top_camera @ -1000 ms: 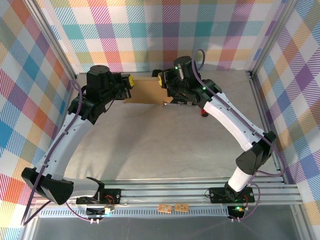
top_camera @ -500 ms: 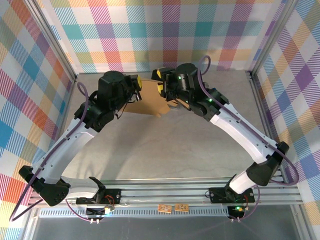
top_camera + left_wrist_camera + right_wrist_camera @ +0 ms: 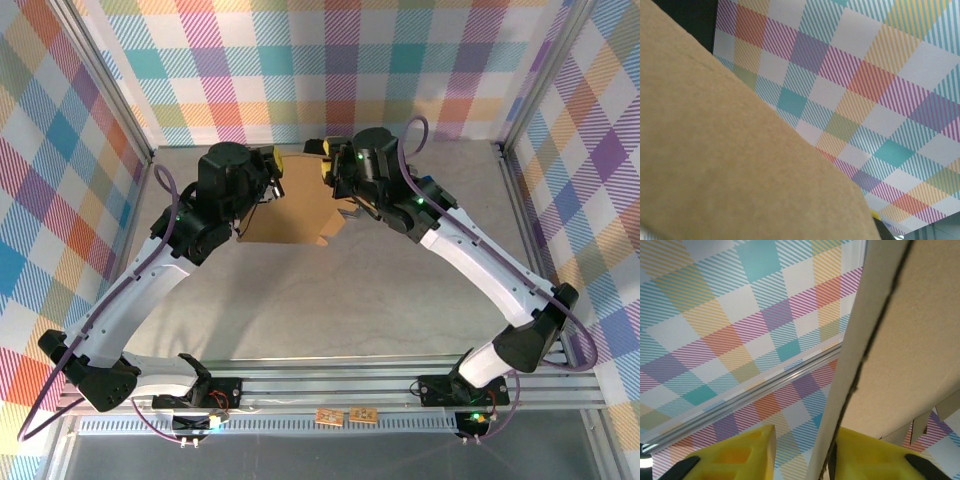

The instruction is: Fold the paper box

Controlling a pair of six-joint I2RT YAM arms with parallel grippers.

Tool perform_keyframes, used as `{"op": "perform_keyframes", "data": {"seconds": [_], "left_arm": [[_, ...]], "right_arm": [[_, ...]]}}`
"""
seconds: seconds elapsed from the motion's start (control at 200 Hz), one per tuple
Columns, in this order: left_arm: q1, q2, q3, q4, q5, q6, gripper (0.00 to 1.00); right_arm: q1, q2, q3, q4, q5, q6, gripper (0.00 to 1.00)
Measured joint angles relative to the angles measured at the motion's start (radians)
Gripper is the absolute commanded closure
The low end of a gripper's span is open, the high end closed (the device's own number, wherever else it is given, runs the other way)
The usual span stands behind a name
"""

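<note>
The paper box (image 3: 295, 200) hangs above the desk (image 3: 330, 290) toward 12 o'clock, between both tools: left tool (image 3: 268, 172) at its 9 o'clock, grip unclear; right tool (image 3: 802, 452) at 3 o'clock, with its yellow fingers (image 3: 735, 452) astride the box edge.

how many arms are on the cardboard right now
2. The left arm's gripper meets the plain brown cardboard paper box at its left edge; the right arm's gripper at its right edge. The left contact point is hidden.

Brown paper box (image 3: 296, 200), flat panel, tilted, raised between arms.
</note>
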Motion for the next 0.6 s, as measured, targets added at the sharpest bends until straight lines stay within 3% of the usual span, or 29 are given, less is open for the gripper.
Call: {"op": "perform_keyframes", "data": {"seconds": [0.205,0.46,0.6], "left_arm": [[-0.001,0.000,-0.004,0.006,-0.004,0.000,1.00],[-0.002,-0.003,-0.017,0.013,-0.014,0.000,1.00],[-0.004,-0.010,-0.021,-0.002,-0.015,0.011,0.51]], "right_arm": [[0.008,0.039,0.004,0.002,0.000,0.008,0.77],[0.010,0.049,0.005,0.021,0.029,0.022,1.00],[0.010,0.049,0.005,0.014,0.043,-0.004,1.00]]}}
